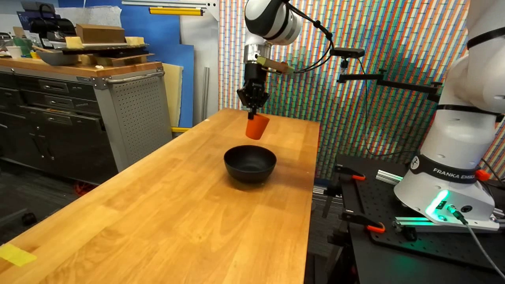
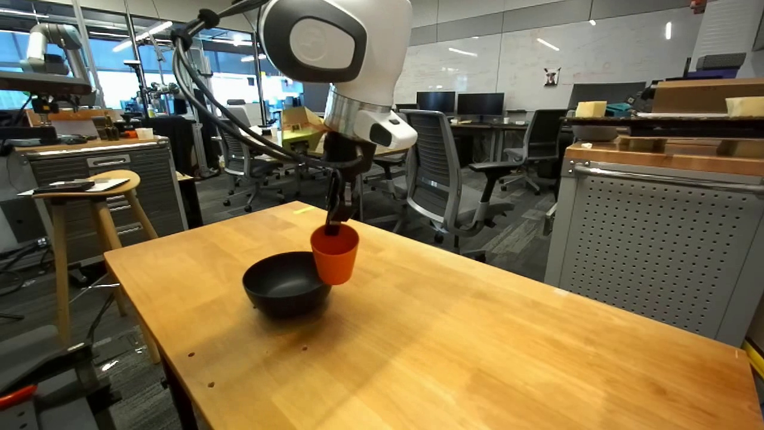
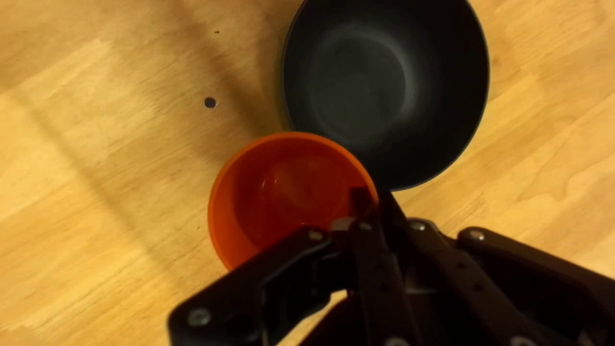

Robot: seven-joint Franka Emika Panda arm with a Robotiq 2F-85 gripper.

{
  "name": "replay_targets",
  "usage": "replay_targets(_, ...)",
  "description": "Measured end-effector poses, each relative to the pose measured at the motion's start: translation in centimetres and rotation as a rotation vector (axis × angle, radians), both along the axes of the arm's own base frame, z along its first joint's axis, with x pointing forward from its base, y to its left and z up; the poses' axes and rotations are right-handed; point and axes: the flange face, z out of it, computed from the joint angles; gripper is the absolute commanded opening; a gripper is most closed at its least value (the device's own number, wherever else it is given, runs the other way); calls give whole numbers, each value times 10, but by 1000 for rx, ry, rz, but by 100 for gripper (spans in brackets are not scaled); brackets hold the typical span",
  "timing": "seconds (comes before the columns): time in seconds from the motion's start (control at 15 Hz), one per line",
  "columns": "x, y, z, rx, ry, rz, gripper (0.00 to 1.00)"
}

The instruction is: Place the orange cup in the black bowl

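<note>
In an exterior view, a stool (image 2: 132, 181) stands well left of the black bowl (image 2: 280, 303), which sits on the table (image 2: 453, 352). Just beside the bowl's right edge, the gripper (image 2: 332, 229) pinches the orange cup (image 2: 335, 267) by its rim (tilted, off the table). Well behind and right of the bowl are 2 monitors (image 2: 480, 104).

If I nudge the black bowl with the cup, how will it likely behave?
The black bowl would probably slide rather than roll, since it sits upright on the flat tabletop. A push high up might tip it, as its sides flare from a narrower base. Its even, round outline suggests it is stiff.
</note>
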Motion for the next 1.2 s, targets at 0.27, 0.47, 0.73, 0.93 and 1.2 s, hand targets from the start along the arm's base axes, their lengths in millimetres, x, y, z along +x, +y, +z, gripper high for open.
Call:
replay_targets(0.27, -3, 61, -1, -17, 28, 97, 5)
replay_targets(0.47, -4, 113, -22, -52, 89, 162, 5)
replay_targets(0.73, -4, 145, -70, -105, 184, 204, 6)
replay_targets(0.93, 4, 150, -91, -134, 225, 220, 6)
replay_targets(1.2, 15, 151, -90, -168, 229, 249, 39)
